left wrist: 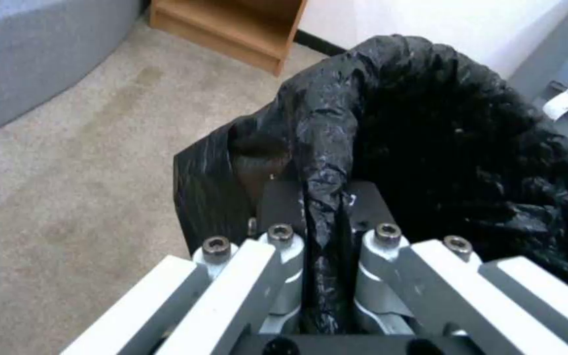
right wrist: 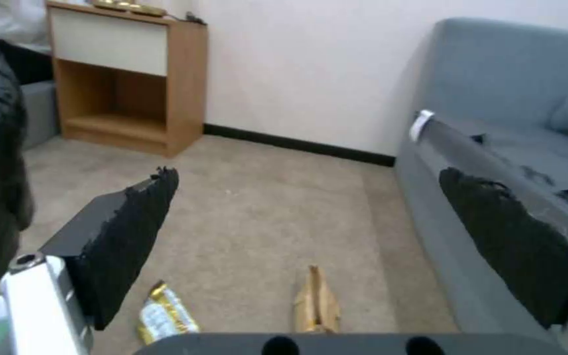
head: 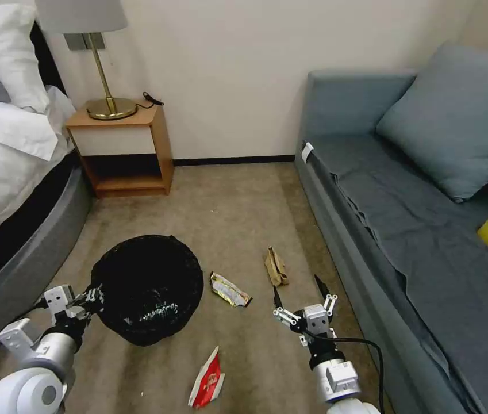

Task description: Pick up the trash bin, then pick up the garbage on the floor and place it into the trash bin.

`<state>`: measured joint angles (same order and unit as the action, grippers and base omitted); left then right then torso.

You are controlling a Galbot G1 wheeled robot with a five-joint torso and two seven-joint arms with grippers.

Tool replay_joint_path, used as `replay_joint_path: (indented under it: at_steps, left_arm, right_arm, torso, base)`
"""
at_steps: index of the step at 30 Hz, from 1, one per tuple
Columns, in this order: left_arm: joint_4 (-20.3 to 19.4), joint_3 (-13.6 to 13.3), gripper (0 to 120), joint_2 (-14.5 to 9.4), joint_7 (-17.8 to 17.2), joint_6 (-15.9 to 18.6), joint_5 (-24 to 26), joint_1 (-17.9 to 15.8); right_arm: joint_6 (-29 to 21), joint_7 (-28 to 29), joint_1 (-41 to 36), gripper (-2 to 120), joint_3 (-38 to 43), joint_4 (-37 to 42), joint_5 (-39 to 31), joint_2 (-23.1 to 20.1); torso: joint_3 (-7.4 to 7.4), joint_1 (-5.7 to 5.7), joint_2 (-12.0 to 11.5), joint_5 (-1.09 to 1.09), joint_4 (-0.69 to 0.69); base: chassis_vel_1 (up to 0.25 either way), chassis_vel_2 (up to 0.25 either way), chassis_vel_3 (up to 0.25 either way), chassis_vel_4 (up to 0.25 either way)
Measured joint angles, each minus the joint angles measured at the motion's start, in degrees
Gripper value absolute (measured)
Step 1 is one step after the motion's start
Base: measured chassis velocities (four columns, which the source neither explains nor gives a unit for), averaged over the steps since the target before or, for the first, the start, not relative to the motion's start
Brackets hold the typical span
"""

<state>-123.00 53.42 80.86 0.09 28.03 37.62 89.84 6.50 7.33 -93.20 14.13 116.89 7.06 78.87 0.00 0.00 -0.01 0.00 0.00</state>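
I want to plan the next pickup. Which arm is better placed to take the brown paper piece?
Probably the right: its open tool hovers just before the brown paper piece, while the left tool is clamped on the trash bin rim.

The trash bin (head: pixel 147 289) was held above the carpet (head: pixel 226 207) near the bed (head: pixel 8 172) on the left. Right of it lay the foil wrapper (head: pixel 230 289), then the paper piece (head: pixel 276 267) beside the sofa (head: pixel 416 230). Nearer lay the red-white wrapper (head: pixel 207 379). The nightstand (head: pixel 123 150) stood far left.
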Motion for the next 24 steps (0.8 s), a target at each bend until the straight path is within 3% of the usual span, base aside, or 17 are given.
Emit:
replay_joint_path:
  at_steps: [7,9,10,13,16,18,24]
  left_arm:
    - [-0.4,0.7,5,0.1,0.0,0.7,-1.5,0.2]
    - [-0.8,1.6,5,0.5,0.3,1.0,-2.2,0.3]
    - [-0.8,1.6,5,0.5,0.3,1.0,-2.2,0.3]
    - [-0.9,2.6,5,1.0,0.8,0.5,-2.8,0.9]
    - [-0.6,3.0,5,1.1,1.2,-0.1,-2.8,1.2]
    - [-0.4,3.2,5,1.2,1.3,-0.4,-2.8,1.2]
    - [1.8,3.7,5,0.7,1.7,-1.3,-2.4,1.1]
  right_arm:
    - [-7.8,-0.4,4.3,100,-5.5,-1.3,-9.1,-4.4]
    - [-14.2,1.0,8.5,100,-11.4,-2.4,-16.3,-8.2]
    - [-14.2,1.0,8.5,100,-11.4,-2.4,-16.3,-8.2]
    - [-21.2,4.7,15.5,100,-21.1,-5.4,-28.5,-14.1]
    - [-24.3,6.8,19.6,100,-25.8,-7.2,-33.6,-16.2]
    - [-25.4,7.7,21.5,100,-27.6,-8.0,-35.2,-16.7]
    - [-35.8,14.9,32.4,100,-36.3,-12.5,-48.2,-15.8]
  torso:
    - [-0.01,0.0,0.0,0.0,0.0]
    - [0.0,0.0,0.0,0.0,0.0]
    - [0.0,0.0,0.0,0.0,0.0]
    - [0.0,0.0,0.0,0.0,0.01]
    - [0.0,0.0,0.0,0.0,0.0]
    - [0.0,0.0,0.0,0.0,0.0]
    - [0.0,0.0,0.0,-0.01,0.01]
  base:
    - [0.0,0.0,0.0,0.0]
    - [0.0,0.0,0.0,0.0]
    - [0.0,0.0,0.0,0.0]
    - [0.0,0.0,0.0,0.0]
    - [0.0,0.0,0.0,0.0]
    - [0.0,0.0,0.0,0.0]
    - [0.0,0.0,0.0,0.0]
